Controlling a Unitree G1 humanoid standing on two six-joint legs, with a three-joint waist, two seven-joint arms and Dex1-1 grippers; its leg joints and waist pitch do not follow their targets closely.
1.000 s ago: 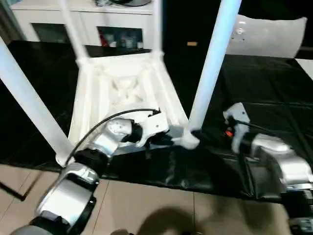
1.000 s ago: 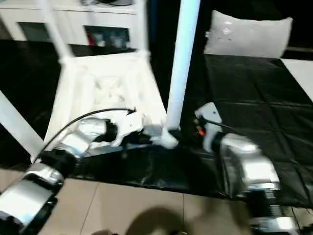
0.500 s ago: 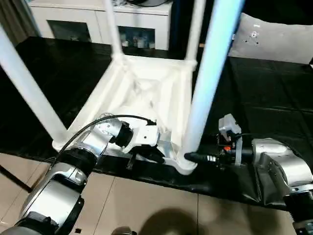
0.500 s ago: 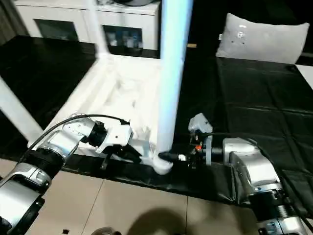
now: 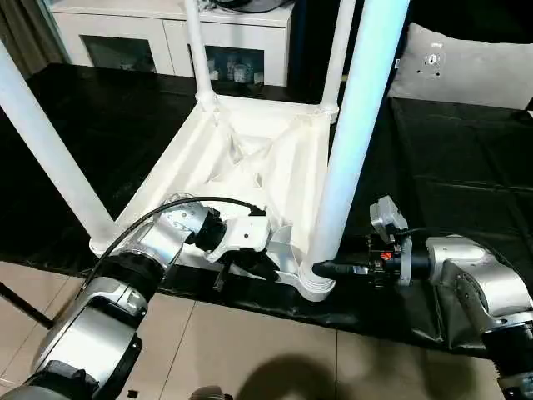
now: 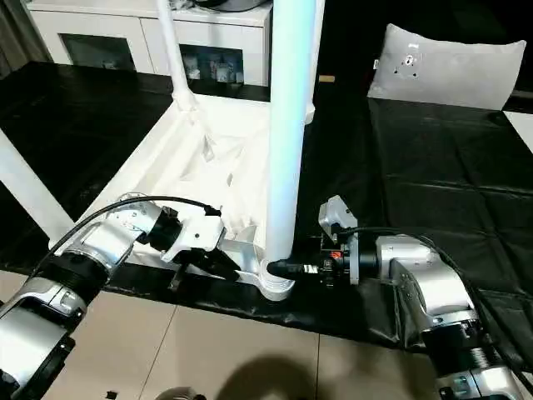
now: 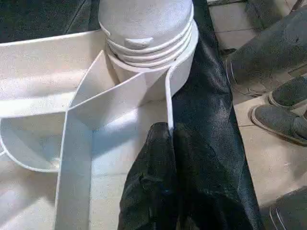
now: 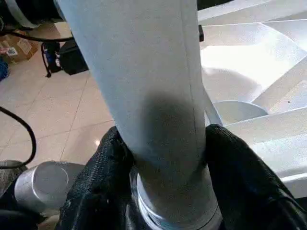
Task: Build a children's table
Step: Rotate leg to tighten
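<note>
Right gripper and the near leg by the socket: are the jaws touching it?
Touching. In the right wrist view both black fingers press against opposite sides of the leg just above its socket; the head views show the right gripper reaching in to the leg's base.

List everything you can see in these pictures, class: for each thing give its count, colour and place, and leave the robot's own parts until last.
Tabletop: one, white, upside down on the black sheet, ribbed underside up.
Legs: four, white, upright in the corner sockets.
Black sheet: one, spread under the tabletop.
Cabinet: one, white with glass doors, behind the tabletop.
Cushion: one, grey, far right on the sheet.
Tiled floor: beige, in front.
Shoes: grey, on the floor tiles.
Left gripper: black, shut on the tabletop's near rim.
Right gripper: black, its fingers either side of the nearest leg's base.
</note>
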